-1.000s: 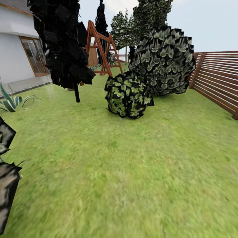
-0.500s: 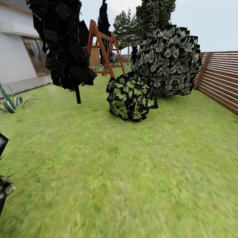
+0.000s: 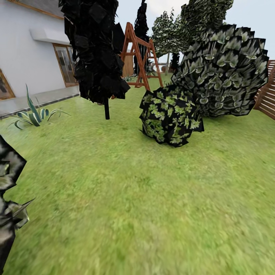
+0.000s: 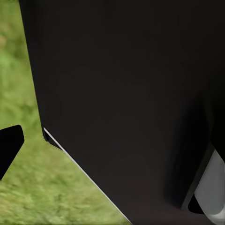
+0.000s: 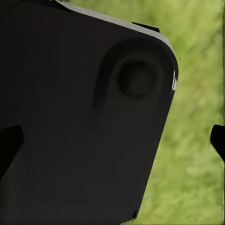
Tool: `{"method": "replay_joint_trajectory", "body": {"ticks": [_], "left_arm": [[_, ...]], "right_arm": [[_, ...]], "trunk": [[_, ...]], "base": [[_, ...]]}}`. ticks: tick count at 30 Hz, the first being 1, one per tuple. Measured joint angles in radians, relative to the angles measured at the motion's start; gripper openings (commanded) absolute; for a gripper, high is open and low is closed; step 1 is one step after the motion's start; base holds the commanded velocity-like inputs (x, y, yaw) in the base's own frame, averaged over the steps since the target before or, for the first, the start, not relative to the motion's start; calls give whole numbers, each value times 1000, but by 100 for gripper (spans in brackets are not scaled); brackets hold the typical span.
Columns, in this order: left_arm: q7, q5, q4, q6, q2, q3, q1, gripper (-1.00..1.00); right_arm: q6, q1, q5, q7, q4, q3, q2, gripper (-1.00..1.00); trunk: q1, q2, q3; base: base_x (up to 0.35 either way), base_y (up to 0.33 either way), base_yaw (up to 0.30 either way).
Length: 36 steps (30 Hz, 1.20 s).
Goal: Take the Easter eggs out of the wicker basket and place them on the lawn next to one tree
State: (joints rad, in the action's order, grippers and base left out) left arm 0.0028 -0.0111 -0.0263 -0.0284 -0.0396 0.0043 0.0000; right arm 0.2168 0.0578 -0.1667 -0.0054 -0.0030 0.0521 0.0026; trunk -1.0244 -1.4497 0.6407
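No writing or label can be read anywhere. The lawn [image 3: 145,198] takes up most of the head view, green with yellowish patches, running back to a white house [image 3: 26,57] with wood-framed glass doors at the left and a slatted wooden fence [image 3: 267,95] at the right edge. On the grass stand a black-leaved tree [image 3: 95,49] on a thin dark trunk, a large rounded shrub of grey-green leaves [image 3: 225,72], a smaller dark bush with bright green leaves [image 3: 171,115] just in front of it, and an orange wooden swing frame [image 3: 139,57] farther back. A striped agave [image 3: 33,114] grows near the house, and spiky dark foliage [image 3: 9,206] cuts into the left edge. Both wrist views add blurred grass beside a dark robot body panel [image 5: 84,131]. Each claw shows only dark finger tips at the picture edges, so I cannot tell how either claw stands.
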Motion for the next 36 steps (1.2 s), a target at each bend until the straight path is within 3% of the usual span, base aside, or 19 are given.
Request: {"method": "replay_joint_trajectory", "body": {"ticks": [25, 36], "left_arm": [[0, 0, 1, 0, 1, 1, 0, 100], [0, 0, 1, 0, 1, 1, 0, 100]], "right_arm": [[0, 0, -5, 0, 1, 1, 1, 100], [-1, 0, -8, 4, 3, 2, -3, 100]], "trunk": [[0, 0, 0], [0, 0, 0]], "base": [[340, 0, 271], [339, 0, 43]]}}
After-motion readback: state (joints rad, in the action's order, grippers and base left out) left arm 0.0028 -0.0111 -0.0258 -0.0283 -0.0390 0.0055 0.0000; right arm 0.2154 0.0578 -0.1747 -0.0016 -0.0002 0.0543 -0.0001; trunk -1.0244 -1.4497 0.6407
